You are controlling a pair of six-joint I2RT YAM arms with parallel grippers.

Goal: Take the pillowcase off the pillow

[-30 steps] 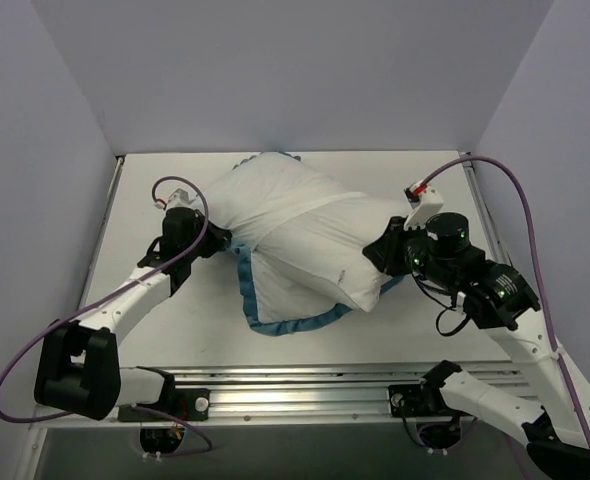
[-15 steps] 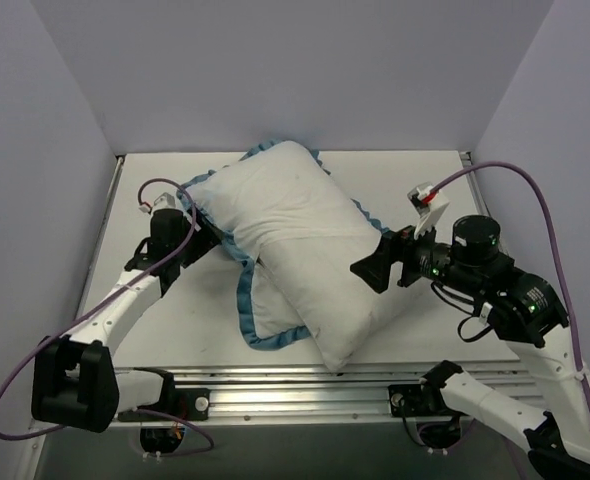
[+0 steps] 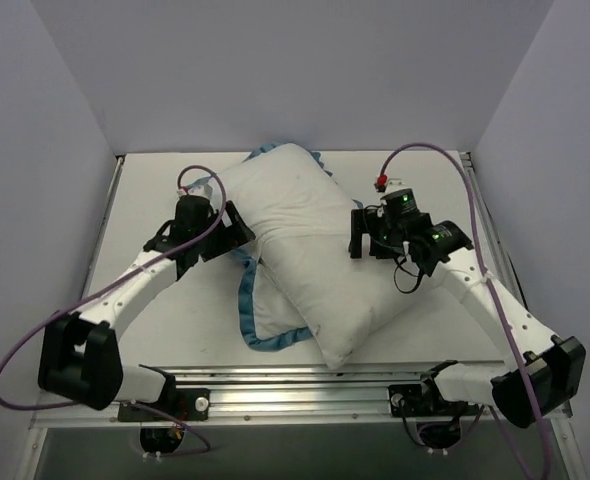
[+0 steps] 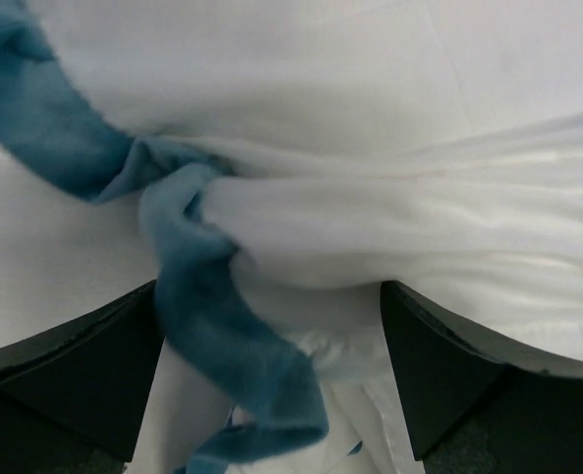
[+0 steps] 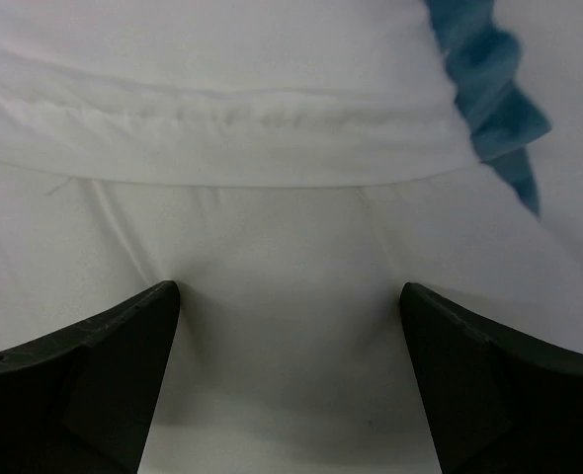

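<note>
The plain pillow (image 3: 310, 250) lies about half out of its pillowcase mid-worktop (image 3: 145, 185). The pillowcase (image 3: 265, 315) still covers its far half, with a flap spread out at the near left, and looks not yet pulled clear. Left fingers (image 4: 64, 375) gape around a fold of it; right fingers (image 5: 84, 365) are spread wide, holding nothing.

bright, even light falls from above in the top view, with no glare. the white tabletop (image 3: 205, 330) and pillow (image 3: 315, 250) nearly merge, parted only by a soft shadow under the pillow's near edge. both wrist views are close and soft; the black fingers (image 4: 64, 375) in their bottom corners are blurred. the right wrist view is greyer and dimmer.
</note>
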